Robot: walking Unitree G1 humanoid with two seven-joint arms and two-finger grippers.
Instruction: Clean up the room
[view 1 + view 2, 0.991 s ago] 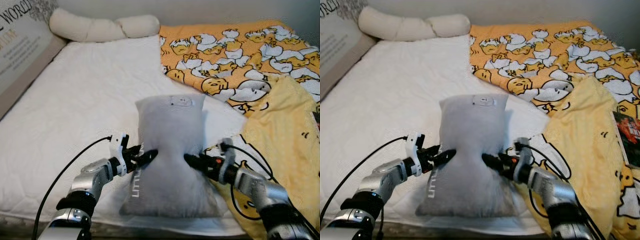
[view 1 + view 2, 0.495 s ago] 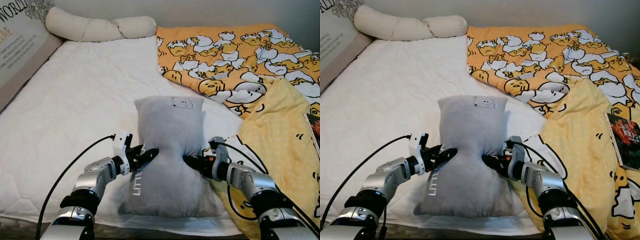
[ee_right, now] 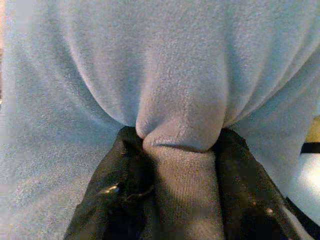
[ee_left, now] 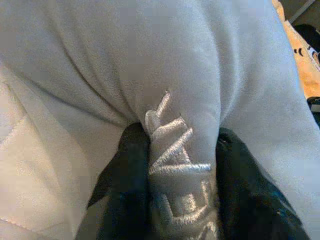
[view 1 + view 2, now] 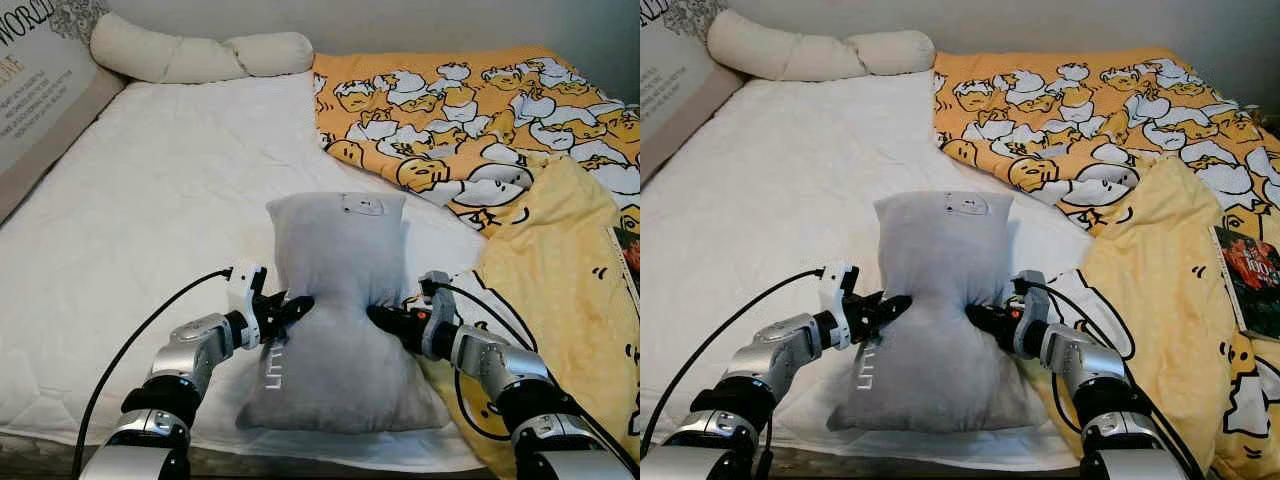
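That soft grey fleece pillow (image 5: 335,320), lying near the foot of the white quilted mattress (image 5: 150,220), could slip free if lifted, since the left gripper (image 5: 292,311) and right gripper (image 5: 383,319), reaching in low from opposite sides, each pinch only a fabric fold.

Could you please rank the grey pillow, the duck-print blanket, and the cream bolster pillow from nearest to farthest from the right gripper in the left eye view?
1. Grey pillow: pinched at its side by the right gripper.
2. Duck-print blanket: spread farther up the bed, on the robot's right.
3. Cream bolster pillow: at the head of the bed, far left.
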